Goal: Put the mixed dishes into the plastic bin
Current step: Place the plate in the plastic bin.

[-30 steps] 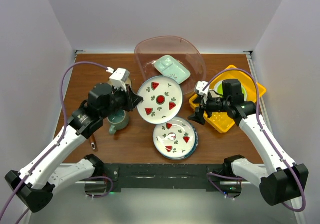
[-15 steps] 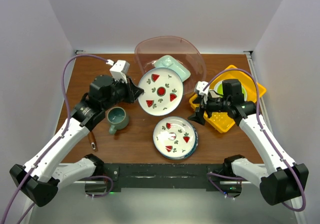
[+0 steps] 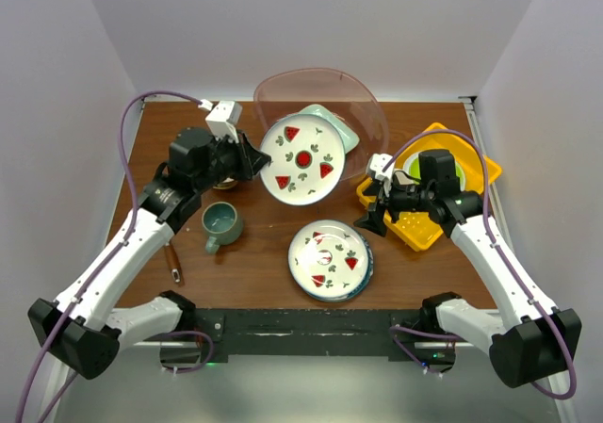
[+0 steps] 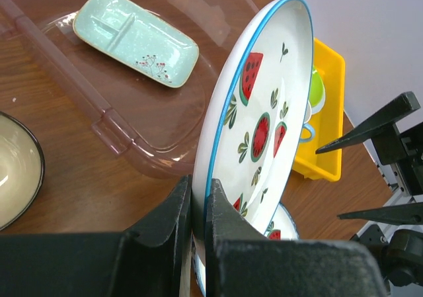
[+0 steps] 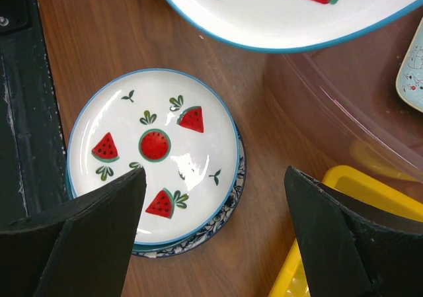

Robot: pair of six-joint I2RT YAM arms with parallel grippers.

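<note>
My left gripper (image 3: pixel 252 159) (image 4: pixel 199 192) is shut on the rim of a white watermelon-pattern plate (image 3: pixel 303 159) (image 4: pixel 264 112), holding it tilted on edge in the air at the near lip of the plastic bin (image 3: pixel 325 91) (image 4: pixel 125 135). A pale mint divided tray (image 3: pixel 341 128) (image 4: pixel 135 39) lies inside the bin. On the table sit a teal mug (image 3: pixel 221 223) and a second watermelon plate (image 3: pixel 330 257) (image 5: pixel 152 155) stacked on a blue floral plate (image 5: pixel 228 221). My right gripper (image 3: pixel 369 206) (image 5: pixel 215 174) hangs open above that stack's right edge, holding nothing.
A yellow perforated tray (image 3: pixel 424 225) (image 5: pixel 357 191) with a lime-green plate (image 3: pixel 415 169) stands at the right, close by my right gripper. A dark-rimmed dish (image 4: pixel 13 171) lies under my left arm. A brown utensil (image 3: pixel 174 265) rests near the left front.
My left arm has carried the tilted plate away from me, from beside the mug up to the bin's near lip. The right arm has not moved.
</note>
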